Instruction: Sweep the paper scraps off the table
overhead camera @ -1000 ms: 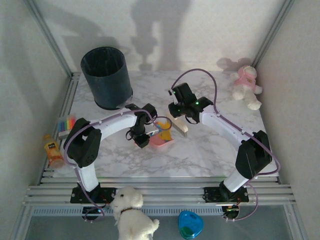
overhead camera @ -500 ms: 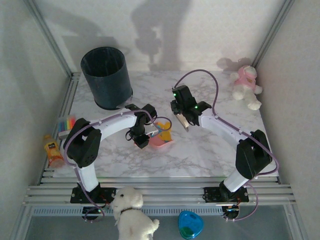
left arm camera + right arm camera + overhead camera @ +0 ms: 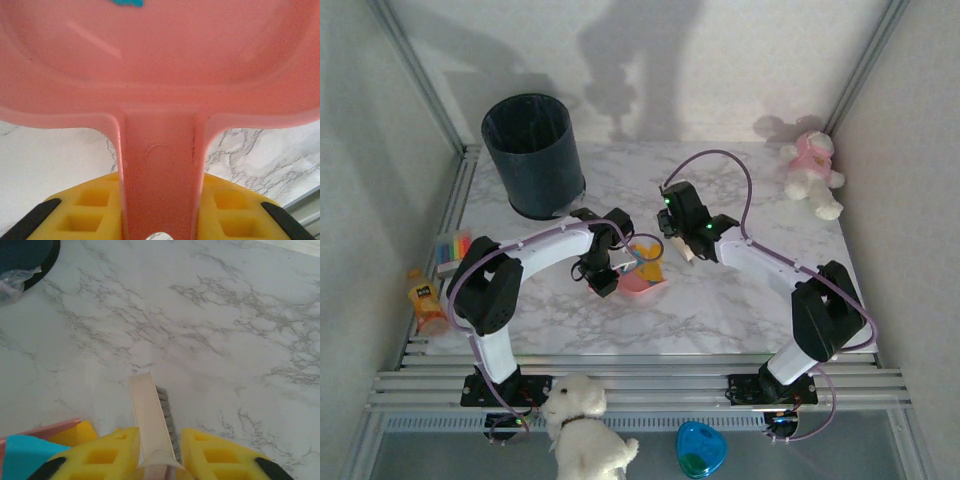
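The left fingers [image 3: 85, 207] are clamping the handle of the pink dustpan [image 3: 160, 60], and the right fingers [image 3: 107, 455], just right of the dustpan, are gripping a cream brush [image 3: 150, 415] tight. Orange and teal paper scraps [image 3: 22, 457] are lying in the dustpan on the marbled surface [image 3: 200, 315], a dark bin [image 3: 533, 152] standing beyond it leftward.

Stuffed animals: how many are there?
2. The pink-and-white teddy sits at the far right corner of the table; the fluffy white dog sits beyond its near edge, by the left arm.
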Controlling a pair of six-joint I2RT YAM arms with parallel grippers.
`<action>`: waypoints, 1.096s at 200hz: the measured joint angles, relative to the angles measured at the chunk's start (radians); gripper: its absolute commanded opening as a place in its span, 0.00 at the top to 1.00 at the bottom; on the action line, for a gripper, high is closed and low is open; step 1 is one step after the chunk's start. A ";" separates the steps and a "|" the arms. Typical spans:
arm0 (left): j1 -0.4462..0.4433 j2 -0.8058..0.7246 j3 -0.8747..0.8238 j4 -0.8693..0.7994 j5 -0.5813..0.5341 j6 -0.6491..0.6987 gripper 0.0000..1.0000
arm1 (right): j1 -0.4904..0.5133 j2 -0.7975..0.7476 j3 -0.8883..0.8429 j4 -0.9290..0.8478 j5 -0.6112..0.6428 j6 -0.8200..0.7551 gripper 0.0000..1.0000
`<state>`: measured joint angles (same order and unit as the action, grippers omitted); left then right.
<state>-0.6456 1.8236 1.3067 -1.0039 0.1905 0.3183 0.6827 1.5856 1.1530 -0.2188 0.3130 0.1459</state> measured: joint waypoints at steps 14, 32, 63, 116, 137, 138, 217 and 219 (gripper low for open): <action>0.000 0.000 0.000 0.000 0.000 0.000 1.00 | 0.003 -0.003 -0.007 0.007 -0.004 0.002 1.00; 0.000 0.000 0.000 0.000 0.000 0.000 1.00 | 0.008 -0.008 -0.017 0.015 -0.021 0.013 1.00; 0.001 0.000 0.000 0.000 0.000 0.000 1.00 | 0.018 -0.009 -0.029 0.025 -0.056 0.032 1.00; 0.001 0.000 0.000 0.000 0.000 0.000 1.00 | 0.023 -0.023 -0.048 0.051 -0.146 0.058 1.00; 0.001 0.000 0.000 0.000 0.000 0.000 1.00 | 0.023 -0.034 -0.055 0.056 -0.173 0.065 1.00; 0.001 0.000 0.000 0.000 0.000 0.000 1.00 | 0.023 -0.035 -0.055 0.057 -0.175 0.066 1.00; 0.001 0.000 0.000 0.000 0.000 0.000 1.00 | 0.023 -0.046 -0.057 0.055 -0.236 0.091 1.00; 0.001 0.000 0.000 0.000 0.000 0.000 1.00 | 0.023 -0.047 -0.057 0.054 -0.236 0.091 1.00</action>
<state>-0.6445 1.8240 1.3067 -1.0042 0.1902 0.3183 0.7059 1.5391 1.0962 -0.1646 0.0769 0.2371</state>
